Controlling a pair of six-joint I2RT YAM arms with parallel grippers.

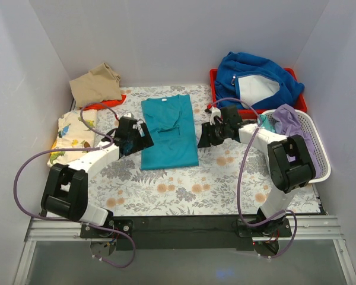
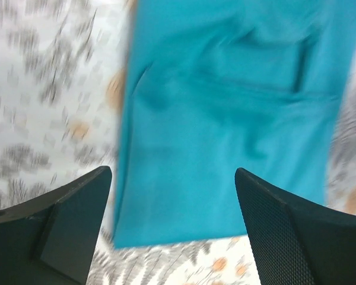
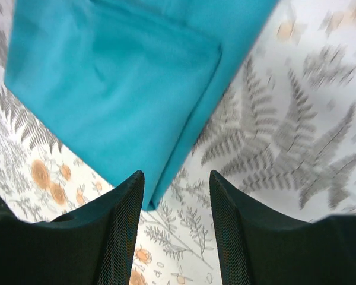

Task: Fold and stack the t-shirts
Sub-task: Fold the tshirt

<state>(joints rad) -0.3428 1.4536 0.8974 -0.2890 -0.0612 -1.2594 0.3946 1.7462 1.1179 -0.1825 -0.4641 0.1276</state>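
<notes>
A plain teal t-shirt (image 1: 169, 133) lies flat in the middle of the floral table, folded into a broad rectangle with its collar at the far end. My left gripper (image 1: 145, 139) hovers at the shirt's left edge, open and empty. In the left wrist view the left gripper (image 2: 173, 175) frames the shirt's (image 2: 225, 119) near corner. My right gripper (image 1: 204, 138) hovers off the right edge, also open and empty. In the right wrist view the right gripper (image 3: 177, 176) stands over bare cloth beside a corner of the shirt (image 3: 107, 89).
A tan shirt (image 1: 95, 83) sits on an orange one (image 1: 108, 104) at the back left. A cream dinosaur-print shirt (image 1: 71, 139) lies at the left. A white basket (image 1: 321, 151) on the right holds a lavender shirt (image 1: 291, 122). A red bin (image 1: 213, 83) behind holds the blue fleece (image 1: 255, 74).
</notes>
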